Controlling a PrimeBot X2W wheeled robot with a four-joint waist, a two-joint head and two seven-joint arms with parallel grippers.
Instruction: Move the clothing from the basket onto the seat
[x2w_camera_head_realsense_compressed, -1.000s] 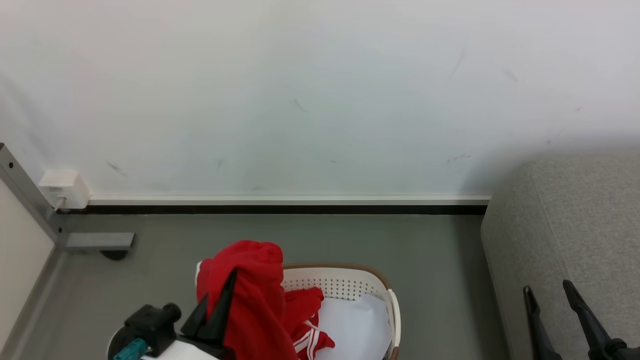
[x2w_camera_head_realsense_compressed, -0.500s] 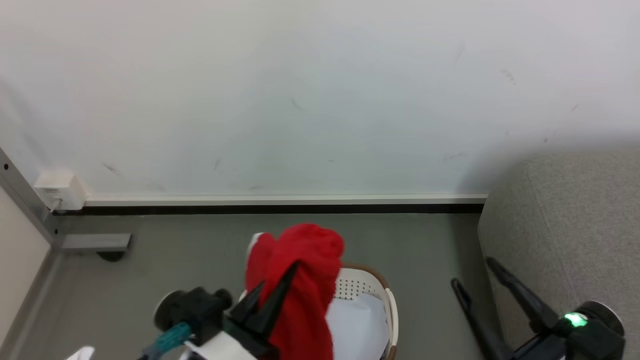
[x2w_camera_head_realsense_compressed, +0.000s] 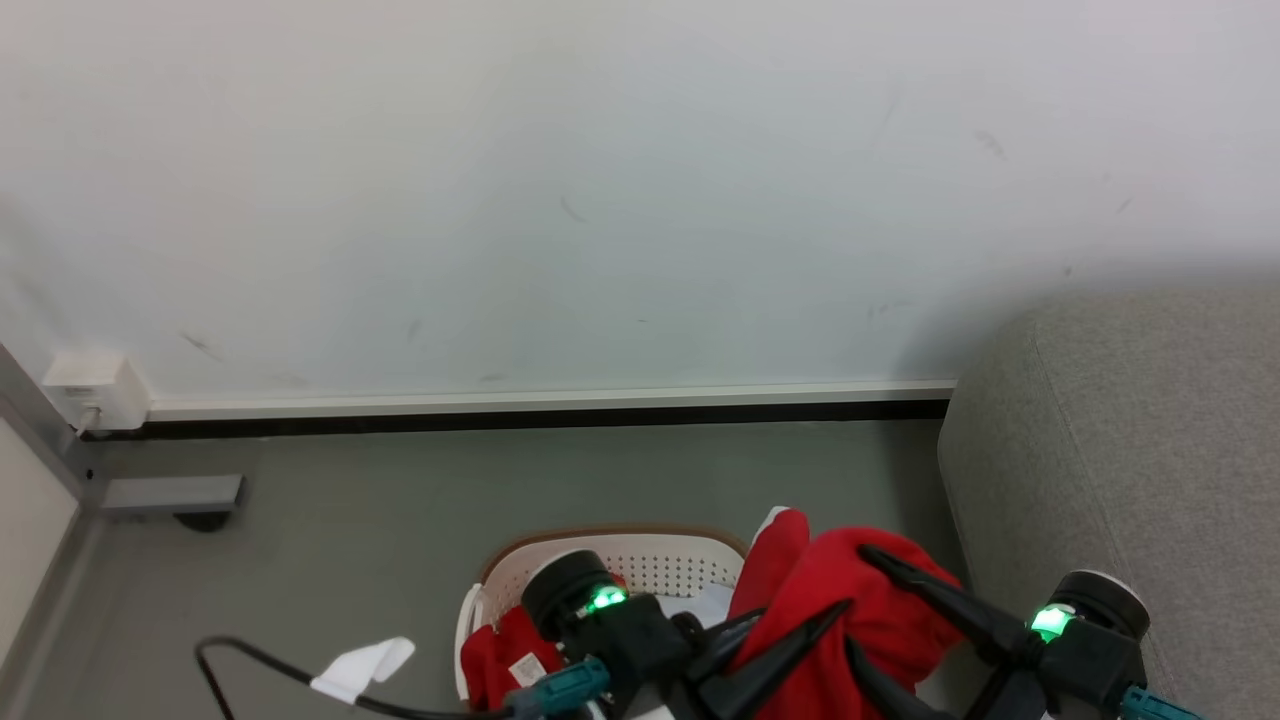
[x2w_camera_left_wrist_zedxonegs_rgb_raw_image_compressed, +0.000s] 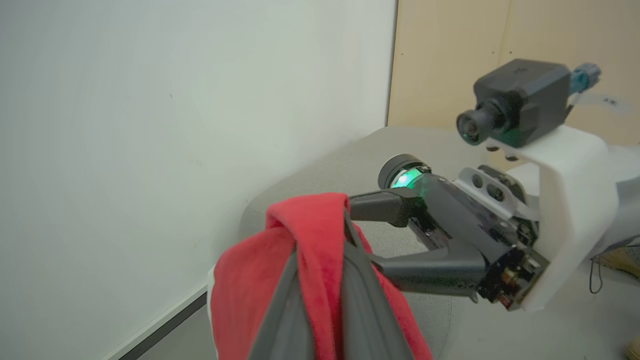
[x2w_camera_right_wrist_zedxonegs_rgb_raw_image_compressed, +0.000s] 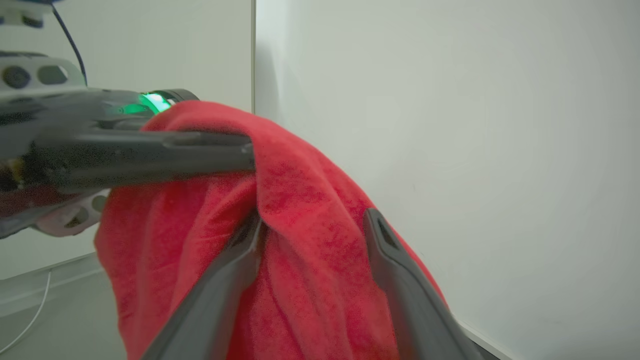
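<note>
While left gripper (x2w_camera_left_wrist_zedxonegs_rgb_raw_image_compressed: 320, 231) pinches clothing (x2w_camera_head_realsense_compressed: 882, 600), basket (x2w_camera_head_realsense_compressed: 622, 558) half hidden, seat (x2w_camera_head_realsense_compressed: 1130, 450) cropped.

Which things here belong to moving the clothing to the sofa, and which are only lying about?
Job:
basket
sofa
held red garment
second red garment, in the basket
left gripper, shut on the held one
right gripper, open around it

Lying about:
white sheet
wall box
black cable
white tag
metal foot
</note>
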